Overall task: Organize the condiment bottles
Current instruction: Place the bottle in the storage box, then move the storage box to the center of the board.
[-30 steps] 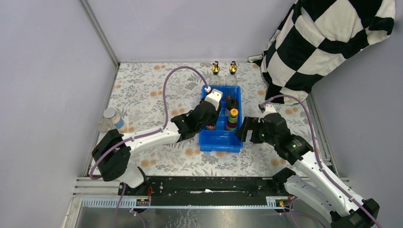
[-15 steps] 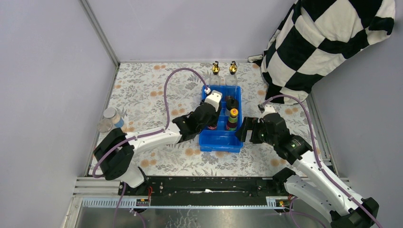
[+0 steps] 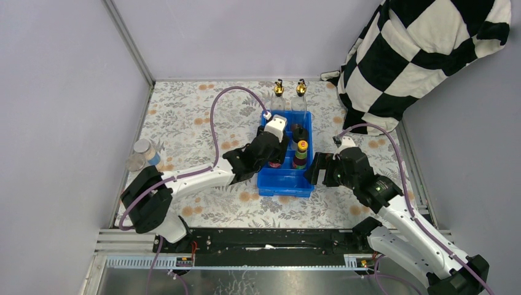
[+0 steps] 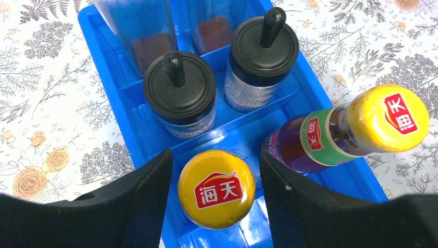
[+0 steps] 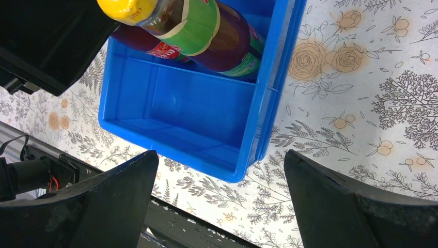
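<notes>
Your left gripper [image 4: 214, 157] has just let go: its jaws now stand slightly clear of the sauce bottle [image 4: 216, 188], upright in the tray [image 4: 111, 67]. That one is placed. Your right gripper [image 5: 221, 155] hangs wide open and empty. Jars [image 3: 142, 150] wait at the floral table's [image 3: 184, 117] left edge; the walls are plain.
</notes>
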Controlling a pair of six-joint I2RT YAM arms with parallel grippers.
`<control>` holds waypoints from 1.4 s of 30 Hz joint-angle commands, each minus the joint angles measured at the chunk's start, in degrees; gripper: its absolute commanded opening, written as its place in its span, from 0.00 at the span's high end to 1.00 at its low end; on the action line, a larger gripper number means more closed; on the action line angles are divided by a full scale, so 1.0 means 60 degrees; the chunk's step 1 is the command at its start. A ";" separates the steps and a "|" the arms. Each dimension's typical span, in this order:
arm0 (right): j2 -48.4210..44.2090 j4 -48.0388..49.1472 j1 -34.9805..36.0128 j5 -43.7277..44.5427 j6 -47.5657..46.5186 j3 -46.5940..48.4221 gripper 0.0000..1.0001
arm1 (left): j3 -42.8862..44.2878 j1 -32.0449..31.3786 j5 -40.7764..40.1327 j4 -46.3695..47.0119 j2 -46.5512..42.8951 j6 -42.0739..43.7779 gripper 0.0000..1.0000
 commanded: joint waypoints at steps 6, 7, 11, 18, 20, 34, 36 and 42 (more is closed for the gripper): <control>0.0249 0.0459 0.0045 0.0249 0.0041 -0.0240 0.00 | 0.0537 -0.0028 -0.0204 -0.0274 -0.0600 -0.0171 0.29; 0.0324 0.0479 0.0042 0.0295 0.0061 -0.0274 0.01 | 0.0554 -0.0077 -0.0220 -0.0487 -0.0719 -0.0172 0.29; 0.0684 0.0755 0.0042 0.0294 0.0143 -0.0482 0.09 | 0.0936 -0.0379 -0.0670 -0.1141 -0.1073 -0.0128 0.28; 0.1439 0.1249 0.0041 0.0584 0.0237 -0.0770 0.29 | 0.1127 -0.0990 -0.1446 -0.2098 -0.1865 -0.0470 0.39; 0.1712 0.1238 0.0049 0.0568 0.0263 -0.0776 0.32 | 0.0892 -0.1078 -0.1581 -0.2223 -0.2158 -0.0782 0.46; 0.2827 0.1332 0.0046 0.1714 0.0229 -0.0681 0.50 | -0.0461 -0.1716 -0.2761 -0.3093 -0.2770 -0.2707 0.48; 0.3006 0.1441 0.0043 0.1873 0.0243 -0.0641 0.51 | -0.0616 -0.1843 -0.2919 -0.3187 -0.2908 -0.2921 0.48; 0.3788 0.1910 0.0056 0.1823 0.0402 -0.0506 0.69 | -0.1120 -0.2001 -0.3086 -0.3296 -0.3584 -0.3300 0.48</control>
